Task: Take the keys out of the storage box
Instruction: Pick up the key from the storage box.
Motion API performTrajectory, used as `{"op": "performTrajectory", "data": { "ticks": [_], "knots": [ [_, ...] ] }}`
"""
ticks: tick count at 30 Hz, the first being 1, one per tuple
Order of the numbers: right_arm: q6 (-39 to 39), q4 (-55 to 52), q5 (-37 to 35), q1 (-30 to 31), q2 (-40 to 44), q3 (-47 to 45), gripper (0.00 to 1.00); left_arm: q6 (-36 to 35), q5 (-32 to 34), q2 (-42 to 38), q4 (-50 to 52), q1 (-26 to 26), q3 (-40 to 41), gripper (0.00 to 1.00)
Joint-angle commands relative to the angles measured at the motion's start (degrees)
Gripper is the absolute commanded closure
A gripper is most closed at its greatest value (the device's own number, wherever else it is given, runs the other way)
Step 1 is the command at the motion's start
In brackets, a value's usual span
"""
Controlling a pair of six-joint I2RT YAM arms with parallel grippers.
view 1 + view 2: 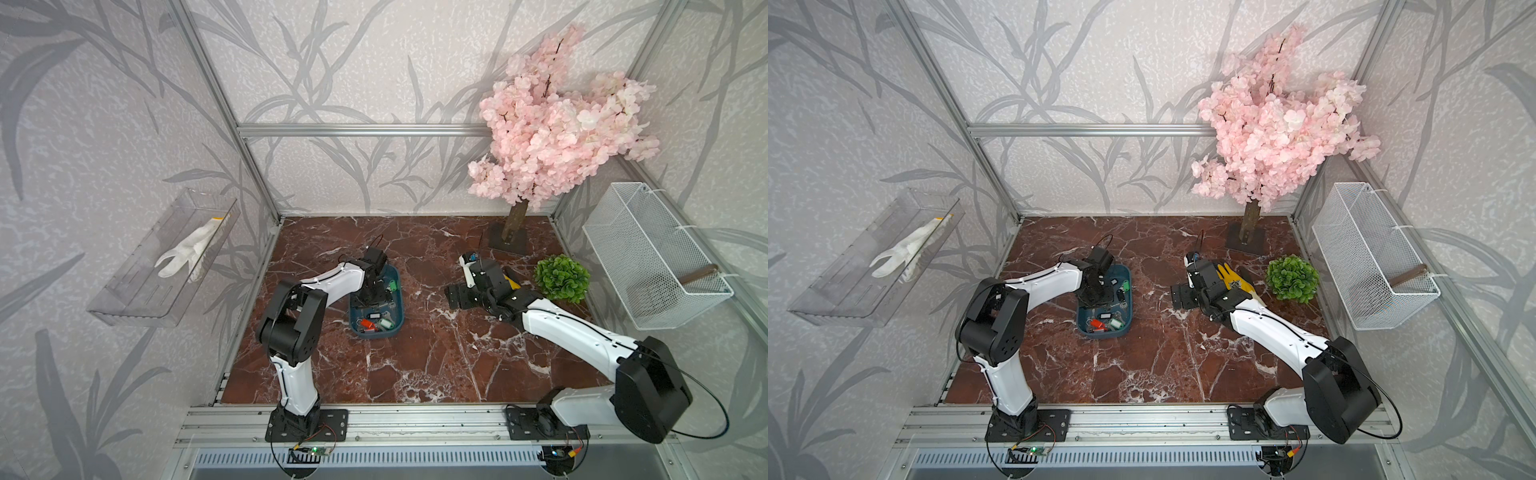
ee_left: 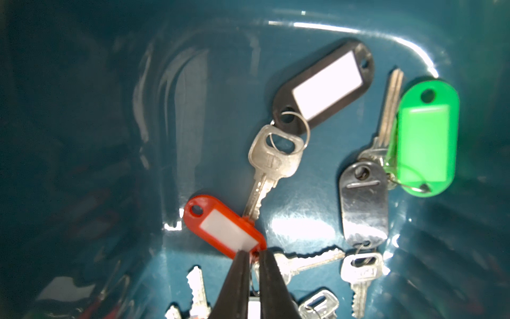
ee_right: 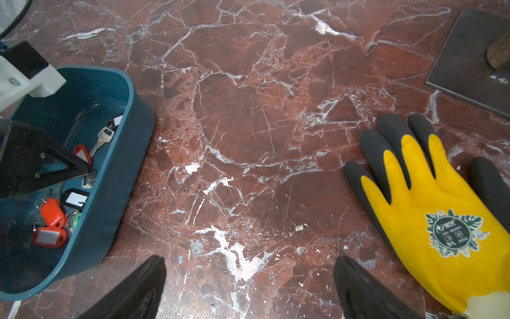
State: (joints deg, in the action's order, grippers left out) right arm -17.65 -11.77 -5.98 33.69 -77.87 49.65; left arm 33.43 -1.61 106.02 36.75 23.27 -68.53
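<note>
Two black fingers (image 2: 237, 281) of the left gripper (image 2: 252, 255) stand almost together, down inside the storage box (image 2: 220, 82); pinched between their tips is one end of a red tag (image 2: 220, 226), the rest of it sticking out past the tips; whether it is lifted off the floor, cannot tell; just beyond the tips lies a silver key (image 2: 271, 163) ringed to a black tag (image 2: 325, 88), blade tip at the red tag's edge; off to one side of the fingers, a dark tag (image 2: 363, 204) and a green tag (image 2: 426, 138), each with a key; more keys (image 2: 360, 272) lie beside and under the fingers; every key seen is inside the box. Right gripper (image 3: 249, 279): fingers spread wide, nothing between them, bare marble tabletop (image 3: 248, 110) below; box well apart on one side of them, yellow-and-grey glove (image 3: 430, 198) flat on the marble near the other finger; past the tips, a dark base plate (image 3: 474, 60). Farther off in a top view: green plant ball (image 1: 561, 278), pink blossom tree (image 1: 561, 124), white wire basket (image 1: 652, 257) on one wall, clear tray (image 1: 137, 291) holding a white glove (image 1: 187, 253) on the other.
</note>
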Motion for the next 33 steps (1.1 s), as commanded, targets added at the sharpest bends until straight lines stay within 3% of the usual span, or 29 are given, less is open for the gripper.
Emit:
{"op": "performTrajectory", "data": {
  "ticks": [1,12,19,24,33],
  "knots": [
    [0.26,1.14,-0.44,0.28,0.85,-0.52,0.01,-0.41,1.14,-2.07,1.19,0.28,-1.01,0.92],
    [1.10,0.70,-1.84,0.15,3.44,-0.96,0.01,-1.41,1.43,-10.26,3.55,1.13,-1.62,1.00],
    [1.07,0.70,-2.58,0.02,6.65,-0.96,0.01,-4.03,3.33,-13.65,8.43,5.05,-10.73,1.00],
    [1.37,0.17,-3.93,-0.11,9.14,-1.20,0.01,-6.26,3.18,-9.55,9.22,7.59,-18.70,1.00],
    [1.37,-1.36,-5.94,-0.38,12.36,-2.49,0.01,-9.24,0.93,5.92,8.78,10.21,-32.32,1.00]
  ]
}}
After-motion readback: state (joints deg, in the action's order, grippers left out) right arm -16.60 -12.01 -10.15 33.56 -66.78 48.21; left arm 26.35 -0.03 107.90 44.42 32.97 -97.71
